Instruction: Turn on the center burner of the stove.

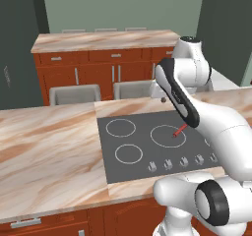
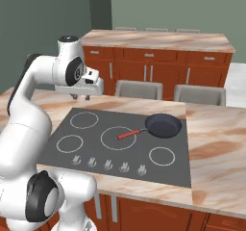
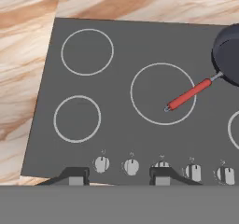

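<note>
Arm rising from the base, bending forward at the elbow, carrying the hand high above the far left edge of the stove. Fingers pointing down, standing apart, gripping nothing, hovering over the stove. Lying mid-panel on the marble tabletop, the center burner, disc dark grey. Resting across its ring, a red handle of a black pan sitting further right.

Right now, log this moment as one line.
center burner: dark, off | gripper: open, above stove | pan: handle across ring
</note>
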